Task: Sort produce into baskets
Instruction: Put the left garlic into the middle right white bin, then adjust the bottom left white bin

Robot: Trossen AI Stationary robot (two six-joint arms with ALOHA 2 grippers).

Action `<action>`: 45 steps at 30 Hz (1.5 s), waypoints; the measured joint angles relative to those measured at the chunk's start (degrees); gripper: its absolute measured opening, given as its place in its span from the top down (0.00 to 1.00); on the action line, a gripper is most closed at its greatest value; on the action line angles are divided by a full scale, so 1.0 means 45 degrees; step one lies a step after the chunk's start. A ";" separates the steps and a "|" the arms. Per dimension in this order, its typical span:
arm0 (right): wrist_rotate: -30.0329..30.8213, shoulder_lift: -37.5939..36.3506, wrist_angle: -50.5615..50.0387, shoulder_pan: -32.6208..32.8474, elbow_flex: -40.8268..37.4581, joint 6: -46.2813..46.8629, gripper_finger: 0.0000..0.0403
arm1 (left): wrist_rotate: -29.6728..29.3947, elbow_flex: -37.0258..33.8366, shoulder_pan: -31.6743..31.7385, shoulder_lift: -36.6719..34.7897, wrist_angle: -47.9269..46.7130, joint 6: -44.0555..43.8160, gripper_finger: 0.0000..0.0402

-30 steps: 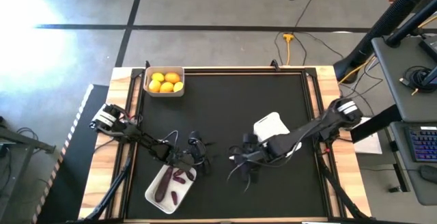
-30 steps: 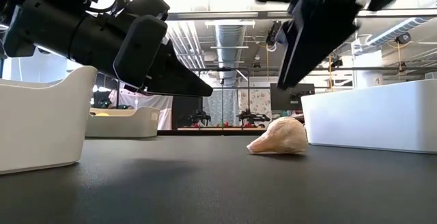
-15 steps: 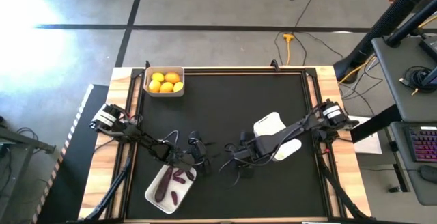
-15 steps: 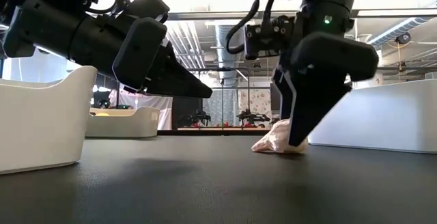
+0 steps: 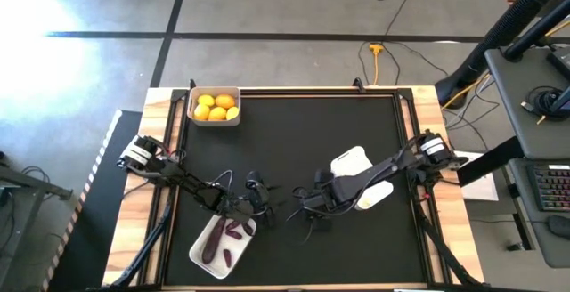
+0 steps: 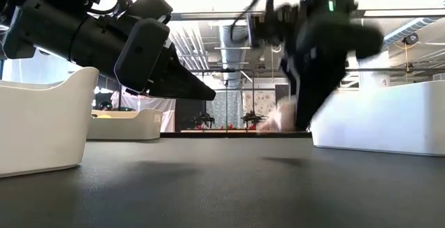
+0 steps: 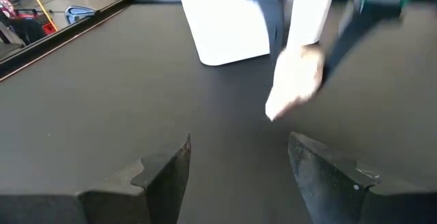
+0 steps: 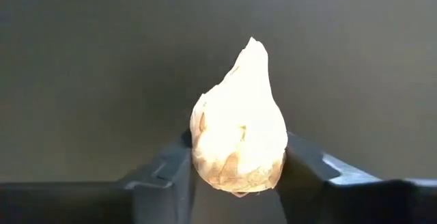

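The right jaws [image 8: 237, 173] pinch a white garlic bulb [image 8: 239, 132] by its fat base, papery tip pointing away from the wrist, and the low view shows the bulb [image 6: 279, 117] clear of the black surface [image 5: 312, 132], just beside the near wall of a white basket [image 6: 379, 117]. From above, the right arm reaches in from the far right edge, its jaws [image 5: 313, 212] low near the middle of the mat, with that basket [image 5: 354, 163] partly hidden under the arm.

The left jaws [image 7: 239, 162] stand spread and empty, hanging just above the surface close to the basket of purple eggplants [image 5: 223, 239] at the near left. The garlic [image 7: 295, 80] shows ahead of them. A third basket [image 5: 215, 107] at the far left corner holds the yellow citrus fruits [image 5: 216, 107].

The grip looks narrow, set on the rounded lower part of a smooth, tapering bulb; a quick swing toward the basket could squeeze it out of the jaws and send it rolling across the mat. The two arms also work close together near the middle, so a wide sweep by the right arm risks brushing the left one. Releasing too near the basket's rim could bounce the bulb back out.
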 joint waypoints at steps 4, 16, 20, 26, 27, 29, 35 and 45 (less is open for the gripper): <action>0.0015 -0.0716 -0.1953 0.0005 0.0993 0.0079 0.72 | 0.0004 0.0000 0.0000 0.0000 -0.0029 0.0000 0.43; 0.2024 -0.3810 -0.7591 0.0121 -0.0251 0.4771 0.68 | 0.0611 -0.0005 0.0000 0.0010 -0.0244 -0.0738 0.43; 0.1888 -0.4875 -0.7178 0.0121 -0.1988 0.5863 0.69 | 0.0758 -0.0005 0.0000 0.0010 -0.0224 -0.0747 0.43; 0.0769 -0.5934 -0.5411 0.0112 -0.4534 0.6064 0.66 | 0.0675 0.0010 0.0015 0.0008 -0.0229 -0.0587 0.43; 0.0508 -0.6002 -0.4983 0.0117 -0.4866 0.5987 0.64 | 0.0670 0.0036 0.0015 -0.0025 -0.0235 -0.0417 0.43; 0.0072 -0.6066 -0.4416 0.0117 -0.5232 0.5857 0.60 | 0.0670 0.0049 0.0015 -0.0303 -0.0267 0.0132 0.43; -0.1030 -0.6027 -0.5816 -0.0179 -0.4284 0.4809 0.48 | 0.1766 0.0073 -0.0147 -0.3482 -0.5236 0.0058 0.43; -0.0491 -0.6052 -0.6396 -0.0549 -0.1486 0.2618 0.39 | 0.4832 0.0080 -0.0337 -1.0360 -1.7673 -0.7660 0.43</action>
